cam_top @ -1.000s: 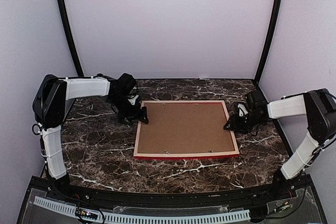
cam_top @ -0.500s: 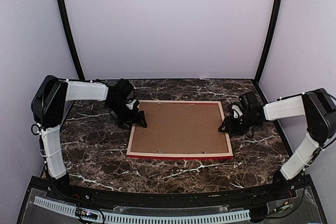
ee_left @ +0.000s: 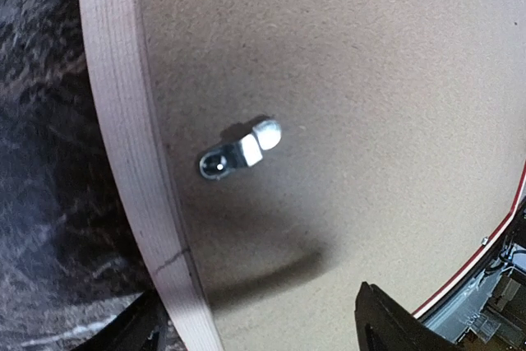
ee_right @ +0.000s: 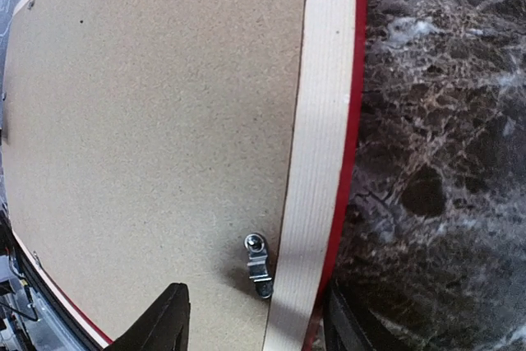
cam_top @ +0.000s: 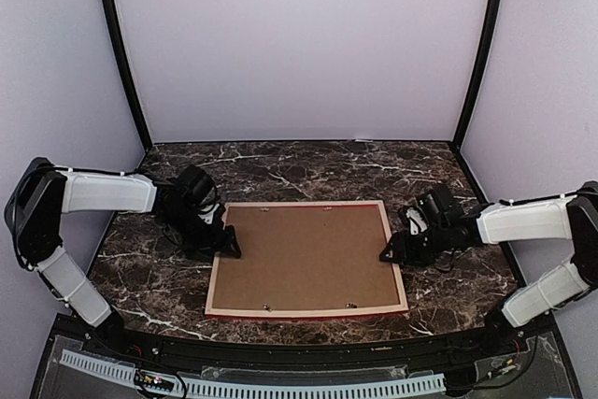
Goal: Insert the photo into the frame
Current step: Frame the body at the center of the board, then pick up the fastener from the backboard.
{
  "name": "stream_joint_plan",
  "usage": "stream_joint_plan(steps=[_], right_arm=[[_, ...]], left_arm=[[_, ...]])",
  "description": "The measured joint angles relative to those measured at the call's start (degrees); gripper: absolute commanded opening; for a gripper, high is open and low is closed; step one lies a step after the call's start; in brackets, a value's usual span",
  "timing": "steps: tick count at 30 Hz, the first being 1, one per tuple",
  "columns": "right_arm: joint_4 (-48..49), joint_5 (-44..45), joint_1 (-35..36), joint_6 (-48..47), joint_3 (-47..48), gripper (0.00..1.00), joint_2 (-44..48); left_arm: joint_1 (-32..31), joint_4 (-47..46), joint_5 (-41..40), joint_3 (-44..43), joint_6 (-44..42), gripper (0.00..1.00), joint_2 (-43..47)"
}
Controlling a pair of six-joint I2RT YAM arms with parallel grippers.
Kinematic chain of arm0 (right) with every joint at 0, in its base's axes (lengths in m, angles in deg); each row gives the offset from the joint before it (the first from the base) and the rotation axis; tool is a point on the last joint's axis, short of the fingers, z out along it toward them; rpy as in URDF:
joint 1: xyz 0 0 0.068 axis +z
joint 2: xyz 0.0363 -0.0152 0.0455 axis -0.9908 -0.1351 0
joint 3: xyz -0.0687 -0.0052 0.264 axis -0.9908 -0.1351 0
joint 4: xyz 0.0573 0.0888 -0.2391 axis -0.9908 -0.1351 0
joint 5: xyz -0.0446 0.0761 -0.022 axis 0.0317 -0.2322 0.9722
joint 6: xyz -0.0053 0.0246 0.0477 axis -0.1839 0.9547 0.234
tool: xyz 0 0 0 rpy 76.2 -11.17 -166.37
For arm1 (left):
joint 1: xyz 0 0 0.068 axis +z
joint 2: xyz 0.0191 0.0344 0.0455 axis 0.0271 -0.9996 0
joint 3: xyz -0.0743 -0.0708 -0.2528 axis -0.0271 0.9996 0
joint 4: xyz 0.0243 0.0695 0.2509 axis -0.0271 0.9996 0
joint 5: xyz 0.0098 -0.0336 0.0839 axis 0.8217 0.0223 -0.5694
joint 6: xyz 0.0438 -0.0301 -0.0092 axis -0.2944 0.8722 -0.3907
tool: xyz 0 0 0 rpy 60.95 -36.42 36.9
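Face-down frame (cam_top: 308,312) lying lower centre, long axis running left-right.
Left fingers (cam_top: 224,249) straddling its left rail, right fingers (cam_top: 388,254) its right rail, both gaping open, clamping nothing, equally near. Backing board (cam_top: 308,254) covering the frame on the marble surface (cam_top: 308,165); photo not showing.

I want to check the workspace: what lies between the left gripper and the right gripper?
The frame, back up with its brown backing board in place, spans from left gripper to right gripper; the top view shows this.
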Motion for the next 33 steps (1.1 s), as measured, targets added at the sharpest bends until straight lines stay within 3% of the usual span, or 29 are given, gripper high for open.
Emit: stream_joint_plan(steps=[7, 16, 33], right_arm=[[-5.09, 4.48, 0.81, 1.44, 1.88, 0.59, 4.24], [-8.74, 9.31, 0.79, 0.92, 5.2, 0.59, 1.25], [-12.94, 12.55, 0.13, -0.59, 8.48, 0.57, 0.11]], left_arm=[[-0.76, -0.9, -2.45, 2.29, 1.51, 0.89, 7.69], [-0.7, -0.59, -7.69, 2.08, 0.81, 0.9, 7.91], [0.0, 0.07, -8.17, 1.44, -1.53, 0.9, 7.15]])
